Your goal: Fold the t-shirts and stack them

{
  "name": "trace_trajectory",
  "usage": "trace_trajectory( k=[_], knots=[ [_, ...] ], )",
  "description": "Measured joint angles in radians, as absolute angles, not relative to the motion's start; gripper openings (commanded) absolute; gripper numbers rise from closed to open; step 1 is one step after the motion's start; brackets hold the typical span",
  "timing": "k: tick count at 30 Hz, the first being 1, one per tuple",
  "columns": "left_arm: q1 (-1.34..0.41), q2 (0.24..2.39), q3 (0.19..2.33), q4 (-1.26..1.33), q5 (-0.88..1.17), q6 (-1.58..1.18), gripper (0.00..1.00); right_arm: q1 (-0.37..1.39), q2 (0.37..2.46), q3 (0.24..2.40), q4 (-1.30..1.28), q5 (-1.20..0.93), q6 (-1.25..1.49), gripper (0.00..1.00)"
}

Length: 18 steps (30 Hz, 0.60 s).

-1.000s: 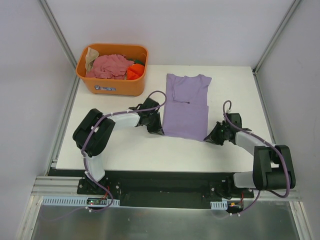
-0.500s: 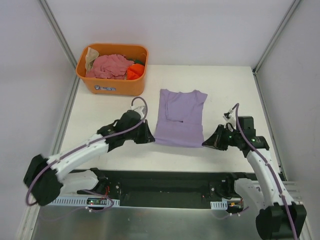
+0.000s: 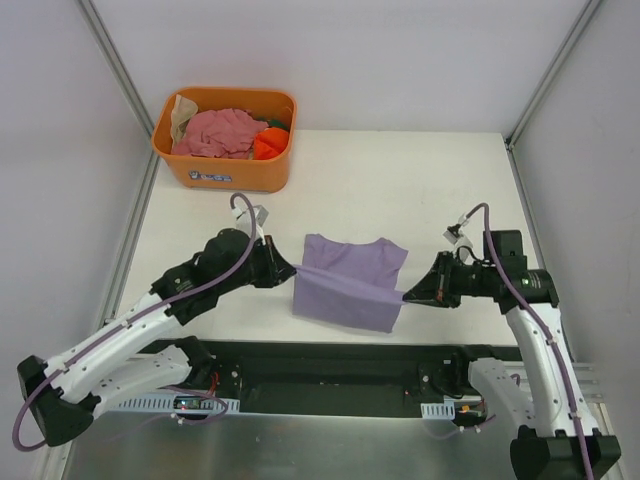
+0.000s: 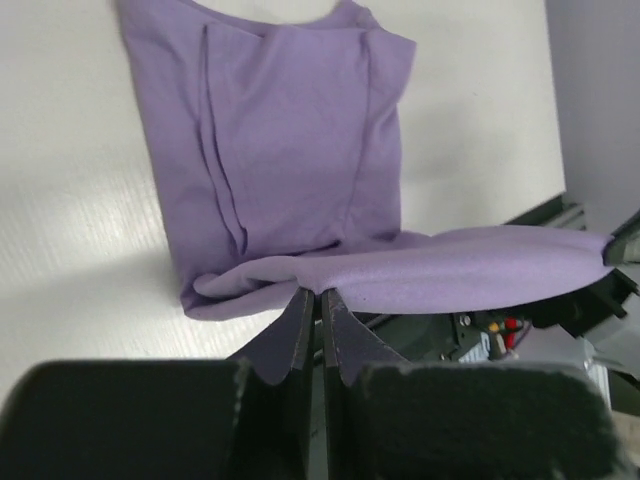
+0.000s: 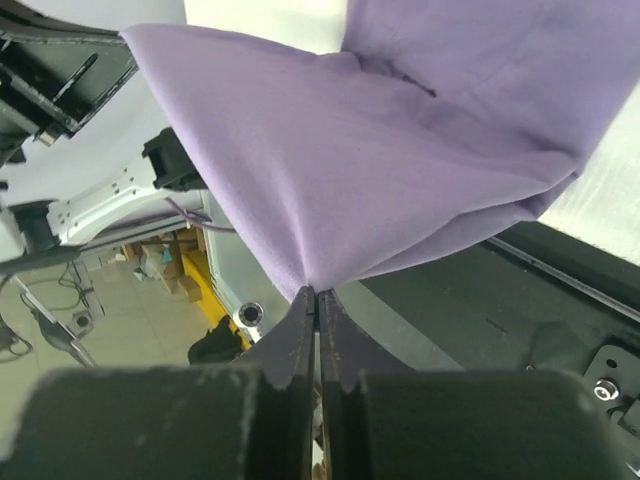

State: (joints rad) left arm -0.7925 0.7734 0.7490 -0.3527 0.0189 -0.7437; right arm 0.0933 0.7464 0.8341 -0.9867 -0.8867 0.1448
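Note:
The lavender t-shirt [image 3: 350, 282] lies near the table's front edge, sleeves folded in, its bottom hem lifted and stretched between both grippers. My left gripper [image 3: 292, 270] is shut on the hem's left corner; in the left wrist view the cloth [image 4: 300, 150] runs from the pinched fold at the gripper [image 4: 320, 292]. My right gripper [image 3: 410, 294] is shut on the hem's right corner, and the right wrist view shows the shirt [image 5: 400, 130] hanging from the gripper [image 5: 317, 292]. A dusty pink t-shirt [image 3: 215, 132], an orange one [image 3: 266, 145] and a beige one [image 3: 182, 112] sit in the tub.
The orange plastic tub [image 3: 225, 170] stands at the table's far left corner. The white table [image 3: 450, 190] ends at a black rail [image 3: 330, 360] just in front of the shirt. Grey walls close both sides.
Both grippers have pulled the shirt toward the front edge and lifted its bottom hem off the table; the collar end slid nearer with it.

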Motion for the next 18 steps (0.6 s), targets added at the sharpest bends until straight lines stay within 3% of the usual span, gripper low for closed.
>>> trace_trajectory(
  k=[8,18],
  knots=[
    [-0.783,1.042,0.934,-0.357,-0.139,-0.711,0.00,0.032,0.933,0.831,-0.848,-0.798,0.166,0.01],
    [-0.666,1.409,1.092,-0.297,-0.109,-0.662,0.00,-0.004,1.097,0.831,-0.648,-0.653,0.199,0.01]
  ],
)
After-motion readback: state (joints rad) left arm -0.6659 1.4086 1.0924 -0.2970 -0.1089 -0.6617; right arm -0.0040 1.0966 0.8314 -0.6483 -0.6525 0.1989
